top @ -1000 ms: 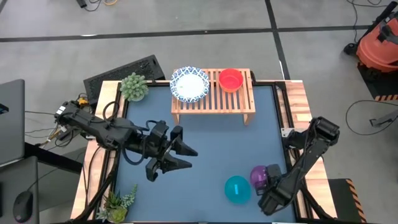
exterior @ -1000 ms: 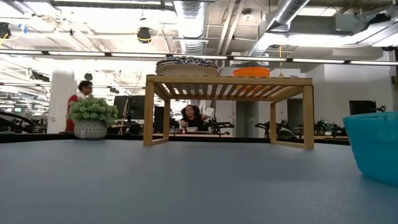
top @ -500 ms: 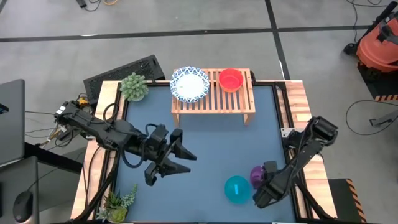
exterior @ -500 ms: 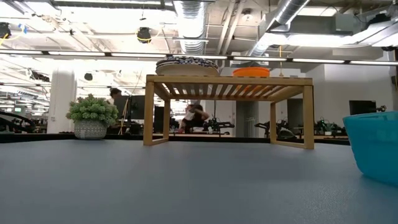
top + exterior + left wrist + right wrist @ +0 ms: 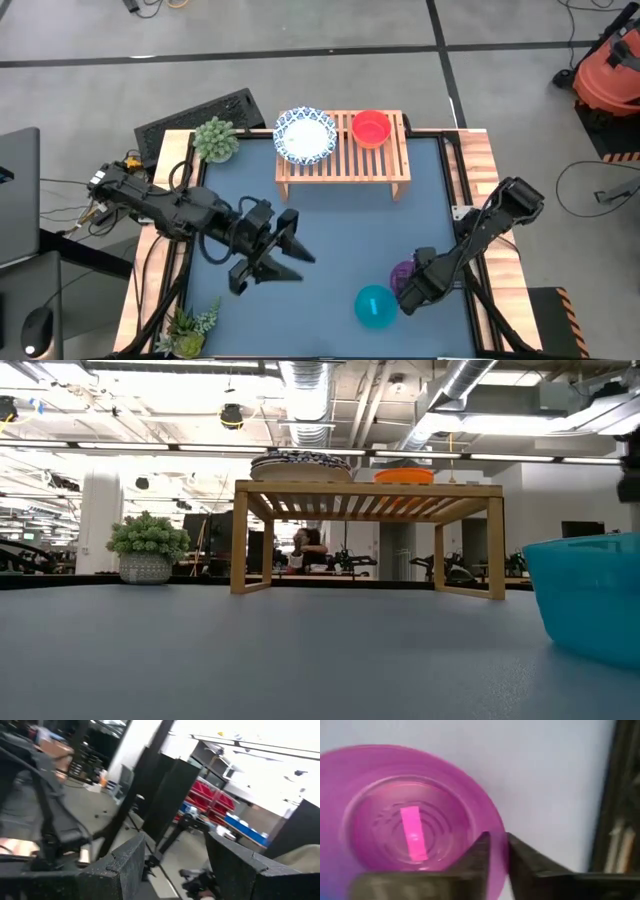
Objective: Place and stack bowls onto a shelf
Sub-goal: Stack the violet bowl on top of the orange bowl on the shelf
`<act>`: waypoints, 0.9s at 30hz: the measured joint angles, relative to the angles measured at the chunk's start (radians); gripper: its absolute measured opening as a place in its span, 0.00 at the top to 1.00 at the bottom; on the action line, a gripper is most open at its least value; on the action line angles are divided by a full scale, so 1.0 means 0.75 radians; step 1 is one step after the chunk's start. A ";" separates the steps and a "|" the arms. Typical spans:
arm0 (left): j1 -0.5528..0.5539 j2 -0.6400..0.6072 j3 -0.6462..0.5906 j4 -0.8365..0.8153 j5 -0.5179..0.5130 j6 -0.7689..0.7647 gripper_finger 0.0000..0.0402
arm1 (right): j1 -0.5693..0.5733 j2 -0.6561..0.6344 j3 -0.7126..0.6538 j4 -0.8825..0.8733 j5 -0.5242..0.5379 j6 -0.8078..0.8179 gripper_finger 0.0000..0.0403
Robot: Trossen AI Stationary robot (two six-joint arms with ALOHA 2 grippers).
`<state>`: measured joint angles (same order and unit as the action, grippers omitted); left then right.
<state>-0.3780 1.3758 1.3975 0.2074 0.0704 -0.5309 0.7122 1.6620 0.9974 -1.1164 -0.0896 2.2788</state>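
Note:
A purple bowl (image 5: 403,271) stands open side up on the dark blue tabletop near the right edge, with my right gripper (image 5: 410,286) pointing down onto its rim and shut on it. A teal bowl (image 5: 375,306) stands close beside it, toward the near edge; it also fills the right of the low view (image 5: 590,595). On the light-wood shelf (image 5: 390,160) at the far side rest a white bowl with a blue patterned rim (image 5: 305,135) and a red bowl (image 5: 371,128). My left gripper (image 5: 290,255) hangs open above the table's left half, touching nothing. My right gripper has the purple bowl's rim (image 5: 498,862) between its two fingers, one finger (image 5: 479,855) over the inside of the bowl and the other (image 5: 522,862) outside the wall. The fingers come from above, pointing down. The bowl sits upright on the tabletop.
A potted plant (image 5: 216,138) stands at the far left corner and another (image 5: 190,325) at the near left corner. The wooden table frame (image 5: 480,170) borders the blue top. A person (image 5: 310,545) shows in the room behind the shelf.
My right gripper has gone toward the table's left and down, over the purple bowl. The teal bowl has slid a little toward the table's left.

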 joint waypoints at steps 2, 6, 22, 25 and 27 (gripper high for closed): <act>0.034 -0.001 -0.001 0.000 -0.004 0.010 0.51 | -0.037 -0.040 0.001 -0.065 0.040 -0.076 0.93; 0.099 -0.002 0.000 -0.016 -0.002 0.016 0.51 | -0.141 -0.136 0.000 -0.217 0.096 -0.219 0.94; 0.523 -0.158 0.000 -0.814 0.017 0.016 0.51 | -0.537 -0.646 0.239 -0.242 0.358 -0.904 0.95; 0.573 -0.166 0.000 -0.945 0.018 0.031 0.51 | -0.674 -0.673 0.346 -0.241 0.418 -1.094 0.95; 0.597 -0.161 0.000 -0.996 0.023 0.022 0.51 | -0.789 -0.671 0.422 -0.241 0.445 -1.235 0.95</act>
<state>0.0696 1.2547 1.3972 -0.5394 0.0878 -0.5148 0.1204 1.1585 1.3137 -1.2970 0.2440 1.3525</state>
